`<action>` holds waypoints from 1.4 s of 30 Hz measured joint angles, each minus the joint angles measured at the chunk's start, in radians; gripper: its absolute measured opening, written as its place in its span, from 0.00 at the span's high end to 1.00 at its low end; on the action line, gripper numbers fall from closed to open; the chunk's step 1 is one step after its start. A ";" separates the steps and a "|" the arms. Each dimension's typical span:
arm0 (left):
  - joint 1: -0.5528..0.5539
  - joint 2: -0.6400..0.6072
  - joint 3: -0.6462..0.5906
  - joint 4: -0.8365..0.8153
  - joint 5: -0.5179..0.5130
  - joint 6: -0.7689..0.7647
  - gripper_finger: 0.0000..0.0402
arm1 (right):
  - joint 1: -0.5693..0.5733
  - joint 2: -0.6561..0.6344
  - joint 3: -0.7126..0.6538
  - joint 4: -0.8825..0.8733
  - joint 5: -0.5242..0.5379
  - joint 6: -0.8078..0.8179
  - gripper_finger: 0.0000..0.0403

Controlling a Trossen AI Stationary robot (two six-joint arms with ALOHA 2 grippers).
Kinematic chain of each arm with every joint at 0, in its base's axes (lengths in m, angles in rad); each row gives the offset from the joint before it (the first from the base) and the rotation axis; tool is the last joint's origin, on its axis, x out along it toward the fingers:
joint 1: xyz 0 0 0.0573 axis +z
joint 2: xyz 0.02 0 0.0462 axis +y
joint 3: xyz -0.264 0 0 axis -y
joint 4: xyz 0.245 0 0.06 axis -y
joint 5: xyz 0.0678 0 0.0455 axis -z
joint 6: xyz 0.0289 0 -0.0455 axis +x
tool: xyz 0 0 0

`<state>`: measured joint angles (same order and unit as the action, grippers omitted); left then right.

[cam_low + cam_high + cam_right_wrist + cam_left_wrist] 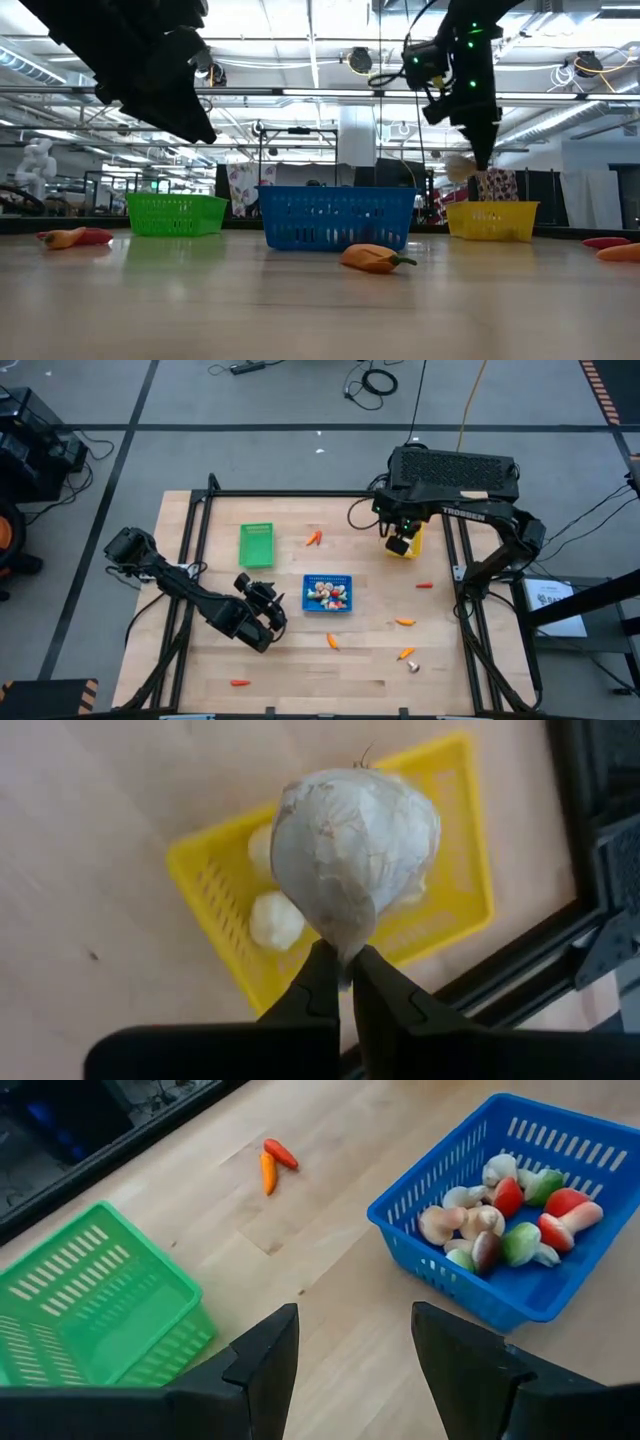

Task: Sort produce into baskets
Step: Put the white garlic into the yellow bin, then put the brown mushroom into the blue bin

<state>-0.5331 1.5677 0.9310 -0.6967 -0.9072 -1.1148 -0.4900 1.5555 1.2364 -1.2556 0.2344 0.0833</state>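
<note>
A garlic bulb [352,850] is pinched by its stem in the right gripper [343,982], above the yellow basket [225,920], where more white bulbs lie. Mixed produce fills the blue basket [440,1185]; the green basket [60,1310] looks bare. The left gripper [355,1355] is held open, holding nothing. Small peppers are scattered on the table [300,665].

Three baskets [327,594] across the table [290,660]; loose produce [405,622] scattered around them.
</note>
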 joint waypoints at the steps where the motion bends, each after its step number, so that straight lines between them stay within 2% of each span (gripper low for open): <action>1: 0.000 0.000 0.000 0.002 0.003 0.001 0.50 | 0.005 0.000 -0.012 -0.002 -0.001 0.001 0.99; 5: -0.006 0.000 0.000 0.011 0.014 0.003 0.50 | 0.015 -0.009 -0.094 -0.002 -0.006 0.000 0.99; 10: -0.017 0.000 0.000 0.011 0.015 -0.002 0.50 | 0.013 -0.008 -0.220 0.125 -0.005 -0.042 0.99; 17: -0.017 0.000 0.000 0.020 -0.014 -0.002 0.50 | 0.013 -0.009 -0.279 0.188 0.000 -0.055 0.98; 27: -0.017 0.000 0.000 0.027 -0.053 0.005 0.50 | 0.013 -0.009 -0.279 0.179 0.001 -0.066 0.83; 34: -0.017 0.000 0.000 0.031 -0.068 0.026 0.50 | 0.013 -0.009 -0.204 0.080 0.003 -0.034 0.73; 42: -0.017 0.000 0.000 0.037 -0.070 0.050 0.50 | 0.053 -0.010 0.006 -0.075 0.000 0.045 0.74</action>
<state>-0.5503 1.5681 0.9314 -0.6601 -0.9768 -1.0649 -0.4369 1.5459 1.2421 -1.3303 0.2348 0.1285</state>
